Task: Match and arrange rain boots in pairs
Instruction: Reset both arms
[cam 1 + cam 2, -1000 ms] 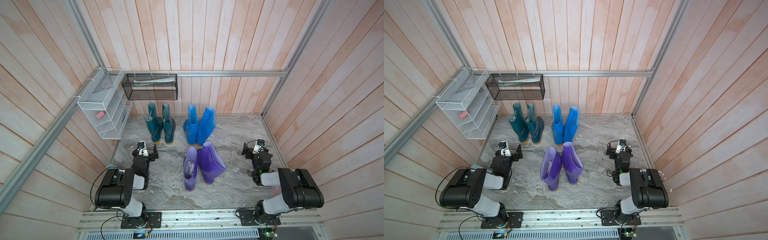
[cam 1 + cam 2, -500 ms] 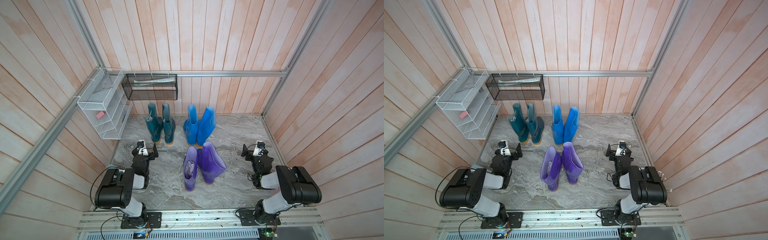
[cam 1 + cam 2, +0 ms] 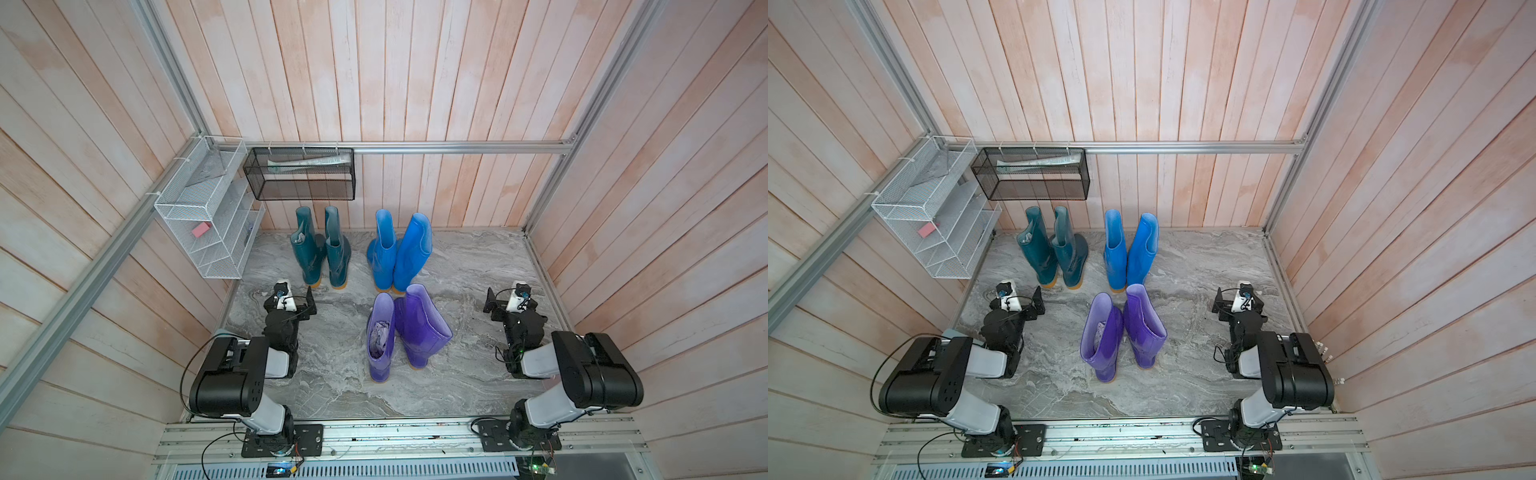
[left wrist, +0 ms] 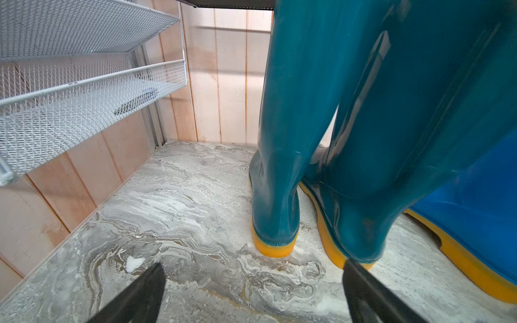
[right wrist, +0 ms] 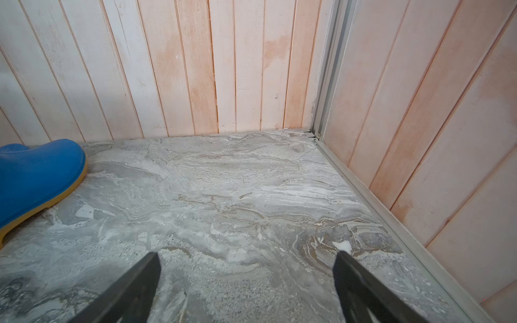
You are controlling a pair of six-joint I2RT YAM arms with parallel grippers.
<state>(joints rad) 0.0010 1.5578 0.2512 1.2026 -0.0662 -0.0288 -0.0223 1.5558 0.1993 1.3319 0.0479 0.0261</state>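
Right now all six rain boots (image 3: pixel 1115 253) stand upright on the marbled floor (image 3: pixel 469 266), sorted by colour. In both top views the dark teal boots (image 3: pixel 308 255) stand side by side near the back wall (image 3: pixel 415 104), below the black mesh basket (image 3: pixel 299 178), heels toward my arms (image 3: pixel 232 382). The bright blue boots (image 3: pixel 384 253) stand just to their right, heels close together while the shafts splay apart at the top. The purple two are nearer me, directly in front of the blue pair. One is the lavender boot (image 3: pixel 383 309), with something pale crumpled inside its shaft. Just beside it is the deeper purple boot (image 3: pixel 422 328), which leans away to the right. I cannot tell whether their rims touch the blue heels. My left gripper (image 4: pixel 251 279) sits low with its jaws spread wide over bare floor, holding nothing. The teal heels are just ahead of it, and one fingertip (image 4: pixel 363 290) lies close to the nearer teal boot's sole, though I cannot tell whether they touch. My right gripper (image 5: pixel 247 268) is low near the right wall (image 3: pixel 665 208), jaws equally wide apart with only floor between them, well apart from every boot. A blue toe shows at the edge of its wrist view. A white mesh shelf (image 3: pixel 208 241) hangs at the left side.
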